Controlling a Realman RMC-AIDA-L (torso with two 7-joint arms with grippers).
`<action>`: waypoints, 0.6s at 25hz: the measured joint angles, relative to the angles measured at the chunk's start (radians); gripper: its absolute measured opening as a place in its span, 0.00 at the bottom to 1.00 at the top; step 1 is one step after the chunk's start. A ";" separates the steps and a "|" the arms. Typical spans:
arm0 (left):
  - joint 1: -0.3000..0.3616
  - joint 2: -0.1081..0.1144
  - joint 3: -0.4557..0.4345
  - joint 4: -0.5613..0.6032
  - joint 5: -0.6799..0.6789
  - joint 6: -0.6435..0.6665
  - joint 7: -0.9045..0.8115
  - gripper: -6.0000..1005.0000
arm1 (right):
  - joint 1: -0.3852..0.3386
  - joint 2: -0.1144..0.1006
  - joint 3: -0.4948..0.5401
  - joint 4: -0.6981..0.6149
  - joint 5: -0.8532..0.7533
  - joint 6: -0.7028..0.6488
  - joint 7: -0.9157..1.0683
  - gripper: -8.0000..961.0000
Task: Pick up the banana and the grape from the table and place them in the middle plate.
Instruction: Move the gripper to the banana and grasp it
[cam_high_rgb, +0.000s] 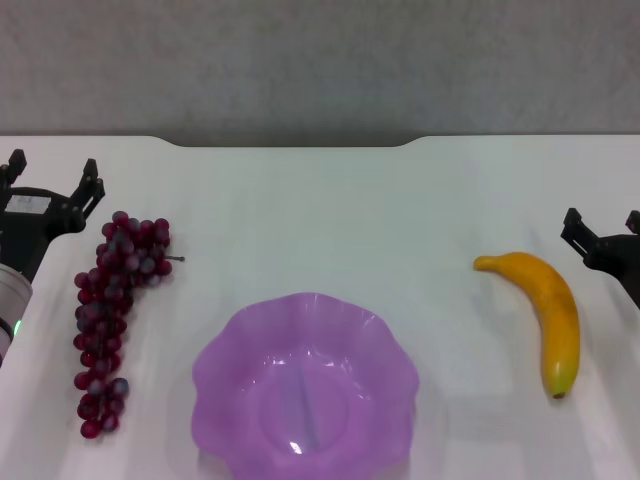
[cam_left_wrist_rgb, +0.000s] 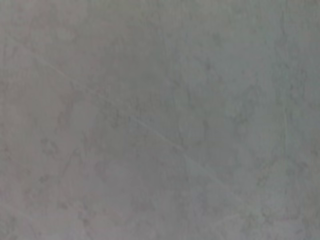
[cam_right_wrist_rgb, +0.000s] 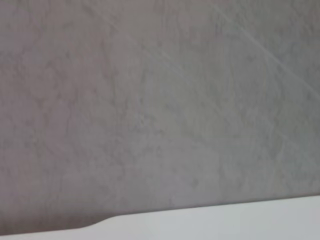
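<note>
You have not started yet: the middle plate (cam_high_rgb: 305, 385) at the bottom centre of the frame holds nothing. The grape (cam_high_rgb: 112, 315) lies on the table (cam_high_rgb: 320, 210) at the left, the banana (cam_high_rgb: 545, 315) at the right. Your left gripper (cam_high_rgb: 50, 178) and right gripper (cam_high_rgb: 600, 225) wait beside them with fingers spread open, both empty. Both fruits remain to move.

Bright, even overhead light washes the white table (cam_high_rgb: 330, 200), leaving only faint, soft shadows beside the banana (cam_high_rgb: 545, 315) and the grape (cam_high_rgb: 110, 310). A small glare spot glints inside the middle plate (cam_high_rgb: 215, 375). Both wrist views look soft, hazy.
</note>
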 joint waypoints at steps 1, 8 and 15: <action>0.000 0.000 0.000 0.000 0.000 0.001 0.000 0.89 | 0.001 0.000 0.000 0.000 0.000 0.006 0.000 0.94; 0.000 0.000 0.000 0.002 0.000 0.004 0.000 0.89 | 0.008 -0.001 -0.001 -0.007 0.000 0.018 0.002 0.94; 0.000 0.000 0.000 0.005 0.000 0.006 0.000 0.89 | 0.009 -0.002 -0.002 -0.005 0.000 0.020 0.007 0.93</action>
